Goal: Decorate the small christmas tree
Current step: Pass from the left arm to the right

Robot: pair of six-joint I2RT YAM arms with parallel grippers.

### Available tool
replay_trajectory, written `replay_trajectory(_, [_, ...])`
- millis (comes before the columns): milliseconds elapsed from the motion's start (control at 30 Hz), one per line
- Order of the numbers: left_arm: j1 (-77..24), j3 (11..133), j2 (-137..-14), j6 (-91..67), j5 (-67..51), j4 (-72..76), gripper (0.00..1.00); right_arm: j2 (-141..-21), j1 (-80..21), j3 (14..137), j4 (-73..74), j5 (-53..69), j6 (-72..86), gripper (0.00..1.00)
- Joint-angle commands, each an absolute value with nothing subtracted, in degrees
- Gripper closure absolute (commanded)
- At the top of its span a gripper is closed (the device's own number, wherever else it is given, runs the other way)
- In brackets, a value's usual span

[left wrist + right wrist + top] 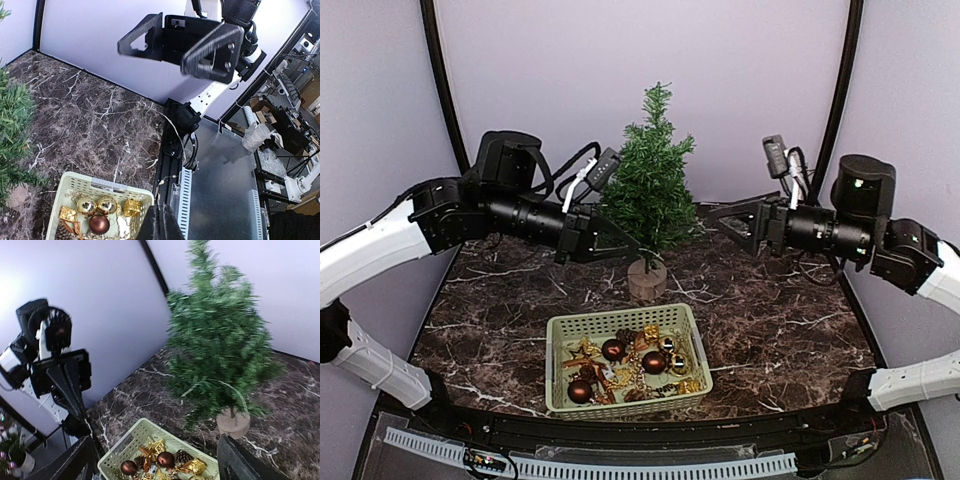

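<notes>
**Little tree parked mid-table, an arm held on either side**

The small christmas tree (650, 180) is found standing upright on its round wooden stump (647, 281), toward the back middle of the dark marbled table (780, 320). A thin pale strand (216, 384) can be seen looped across its lower branches. Just in front of the stump a pale green basket (620, 322) is set down. It's packed with brown baubles (654, 361), gold baubles (96, 205), tiny gold gift boxes (650, 332) and pine cones (183, 457). The left gripper (642, 257) is held low beside the tree on its left, fingers pressed together. Whether anything is pinched between them can't be made out, tbh. The right gripper (725, 228) is held on the other side, a bit apart from the branches, jaws spread wide and nothing gripped.
</notes>
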State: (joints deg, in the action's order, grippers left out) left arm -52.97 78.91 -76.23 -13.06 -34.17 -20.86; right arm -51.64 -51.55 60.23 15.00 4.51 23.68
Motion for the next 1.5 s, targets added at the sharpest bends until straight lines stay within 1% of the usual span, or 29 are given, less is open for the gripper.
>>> replay_trajectory(0, [-52.7, 82.7, -77.1, -10.1, -36.3, -22.1, 0.98, -58.4, -56.0, 65.9, 15.0, 12.8, 14.7, 0.14])
replay_trajectory(200, [-52.7, 84.6, -78.9, -9.0, -36.2, -23.3, 0.98, -63.1, -57.9, 67.2, 14.5, 16.9, 13.7, 0.11])
replay_trajectory(333, [-52.6, 85.4, -79.7, -8.4, -36.3, -23.6, 0.98, -65.4, -58.6, 67.0, 13.0, 22.3, 14.4, 0.1])
replay_trajectory(367, [-52.7, 85.3, -79.9, -8.4, -36.5, -23.5, 0.98, -65.9, -58.9, 67.3, 13.4, 22.9, 14.4, 0.12])
replay_trajectory(433, [-52.6, 85.3, -80.2, -8.4, -37.0, -22.9, 0.98, -67.7, -59.6, 67.7, 14.2, 22.4, 14.1, 0.17])
replay_trajectory(500, [-52.7, 85.3, -80.6, -8.4, -37.6, -22.4, 0.98, -68.6, -60.0, 67.9, 14.7, 21.8, 13.6, 0.25])
replay_trajectory(533, [-52.7, 85.3, -80.8, -8.4, -37.7, -22.2, 0.98, -69.0, -60.0, 68.0, 14.8, 21.9, 13.4, 0.33])
replay_trajectory(600, [-52.6, 85.3, -81.1, -8.4, -37.6, -21.8, 0.98, -69.4, -60.2, 68.5, 14.7, 23.1, 13.1, 0.52])
replay_trajectory(733, [-52.7, 83.2, -81.3, -9.2, -37.4, -19.5, 0.98, -68.7, -60.4, 69.0, 14.3, 20.8, 12.6, 0.96])
replay_trajectory(767, [-52.6, 82.6, -81.0, -9.8, -37.4, -17.8, 0.98, -68.0, -60.4, 68.7, 14.1, 17.6, 12.7, 1.0])
replay_trajectory(833, [-52.7, 80.3, -80.2, -10.8, -36.5, -15.6, 0.9, -66.4, -60.3, 67.7, 12.9, 11.5, 13.2, 1.0])
replay_trajectory(867, [-52.7, 78.6, -79.7, -11.3, -34.4, -15.1, 0.75, -64.6, -60.3, 66.9, 11.9, 8.5, 13.4, 1.0])
replay_trajectory(900, [-52.7, 77.4, -78.4, -11.7, -32.9, -13.9, 0.67, -63.2, -60.3, 66.0, 10.8, 5.8, 13.6, 1.0])
replay_trajectory(933, [-52.7, 74.6, -77.5, -12.5, -29.4, -13.2, 0.51, -61.6, -60.4, 65.0, 9.5, 2.8, 13.9, 1.0])
replay_trajectory(967, [-52.6, 72.6, -75.5, -13.3, -27.2, -11.6, 0.4, -60.1, -60.3, 64.1, 8.7, 0.6, 14.0, 1.0])
replay_trajectory(1000, [-52.6, 67.9, -74.5, -15.7, -22.6, -10.6, 0.35, -58.8, -60.3, 63.4, 8.0, -2.5, 14.1, 1.0])
replay_trajectory(1033, [-52.6, 65.5, -72.5, -17.0, -20.6, -8.8, 0.29, -57.5, -60.3, 62.9, 7.6, -4.9, 14.0, 1.0])
replay_trajectory(1100, [-52.6, 57.0, -70.3, -20.5, -15.8, -7.2, 0.24, -55.4, -60.3, 62.1, 7.0, -8.6, 13.8, 1.0])
replay_trajectory(1300, [-52.6, 45.8, -65.9, -28.3, -9.3, -3.5, 0.16, -50.1, -60.4, 58.9, 2.9, -13.8, 12.1, 1.0])
replay_trajectory(1400, [-52.6, 42.5, -67.8, -33.2, -8.7, -1.7, 0.16, -47.4, -60.3, 57.3, 0.8, -15.3, 11.7, 1.0])
replay_trajectory(1467, [-52.6, 41.2, -70.2, -35.9, -8.6, -0.6, 0.18, -46.2, -60.4, 56.6, 0.3, -15.0, 11.6, 1.0])
